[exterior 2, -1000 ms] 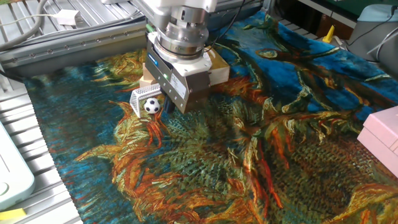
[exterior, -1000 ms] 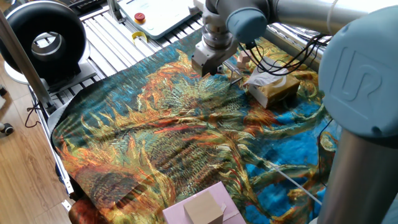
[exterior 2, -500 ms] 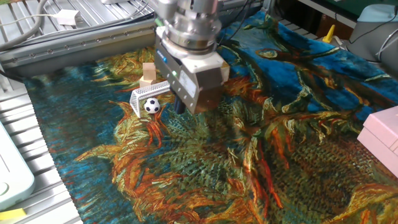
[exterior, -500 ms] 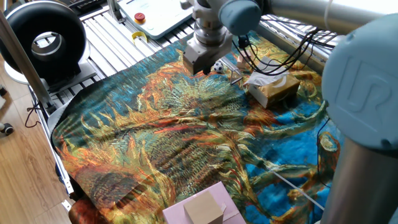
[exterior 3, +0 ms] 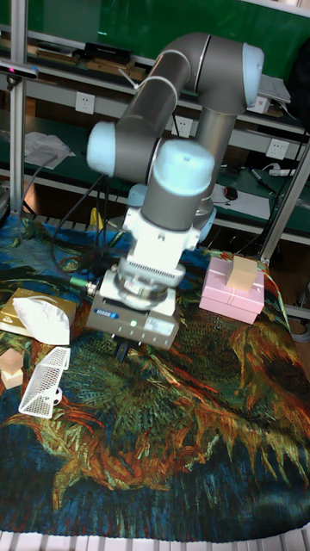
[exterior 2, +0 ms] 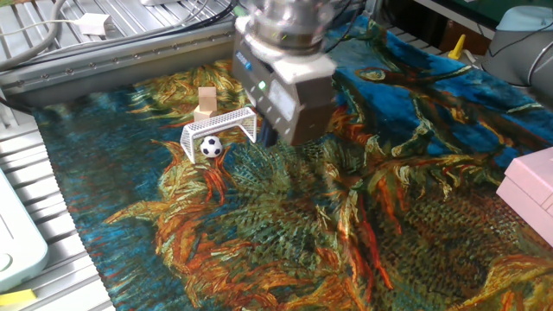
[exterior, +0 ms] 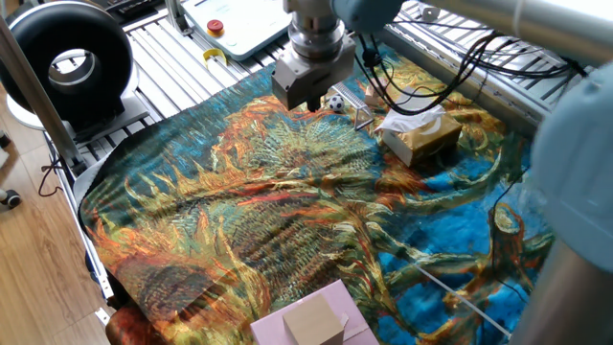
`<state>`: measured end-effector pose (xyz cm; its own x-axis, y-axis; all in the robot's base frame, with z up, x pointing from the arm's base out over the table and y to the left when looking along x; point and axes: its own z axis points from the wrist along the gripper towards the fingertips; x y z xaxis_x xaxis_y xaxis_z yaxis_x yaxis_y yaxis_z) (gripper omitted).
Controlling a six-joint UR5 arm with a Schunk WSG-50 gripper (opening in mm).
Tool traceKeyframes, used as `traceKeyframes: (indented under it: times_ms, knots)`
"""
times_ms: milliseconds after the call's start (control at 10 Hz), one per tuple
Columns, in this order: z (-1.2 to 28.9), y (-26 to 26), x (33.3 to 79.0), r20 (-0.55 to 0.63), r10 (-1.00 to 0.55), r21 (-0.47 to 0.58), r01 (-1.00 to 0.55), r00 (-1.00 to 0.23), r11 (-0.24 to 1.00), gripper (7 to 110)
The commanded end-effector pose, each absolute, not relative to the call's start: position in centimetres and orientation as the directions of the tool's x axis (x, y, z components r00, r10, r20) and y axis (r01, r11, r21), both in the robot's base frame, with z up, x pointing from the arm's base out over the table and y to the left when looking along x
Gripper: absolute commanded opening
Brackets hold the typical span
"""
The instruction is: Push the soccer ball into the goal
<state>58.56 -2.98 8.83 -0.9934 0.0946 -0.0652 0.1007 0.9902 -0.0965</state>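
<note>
A: We start with the cloth (exterior 2: 285, 225), the painted sunflower cover over the whole table. Above it hangs our gripper (exterior 2: 278, 136), raised and to one side of the goal (exterior 2: 220, 133).

B: Can we tell whether its jaws are apart or together?

A: We can; the fingertips show below the body, nearly together. The goal sits just in front of the wooden block (exterior 2: 206, 101), with the tissue box (exterior: 419, 134) near.

B: And the soccer ball (exterior 2: 211, 148)?

A: It rests right at the goal mouth, at the end farther from the gripper, seemingly on the line. We judge the push is nearly done. To finish well we should come low behind the ball and nudge it gently, straight inward, so we don't shift the light frame.
</note>
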Motion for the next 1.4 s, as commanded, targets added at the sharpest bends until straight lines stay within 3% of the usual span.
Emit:
traceKeyframes:
  times_ms: [0, 1300]
  knots:
    - [10.45, -2.34, 57.06, -0.059, 0.117, -0.077, 0.121, -0.991, 0.990, 7]
    - [10.42, -2.71, 56.30, -0.038, 0.112, -0.083, 0.115, -0.993, 0.990, 7]
